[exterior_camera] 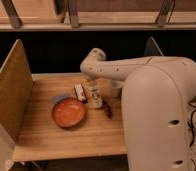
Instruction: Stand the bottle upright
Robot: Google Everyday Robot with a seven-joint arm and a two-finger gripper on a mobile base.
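Observation:
The bottle (96, 97) is small, slim and cream-white with a pale label. It stands upright right of the orange bowl (68, 112). My gripper (93, 84) hangs from the bent white arm (108, 67), directly above the bottle's top and very near it. Whether it touches the bottle does not show.
A flat white packet with a dark red stripe (80, 92) lies just left of the bottle. A small dark red elongated object (107, 109) lies to its right. A grey-blue item (61, 98) sits behind the bowl. A tall board (11, 95) walls the left side. My white body (158, 120) fills the right.

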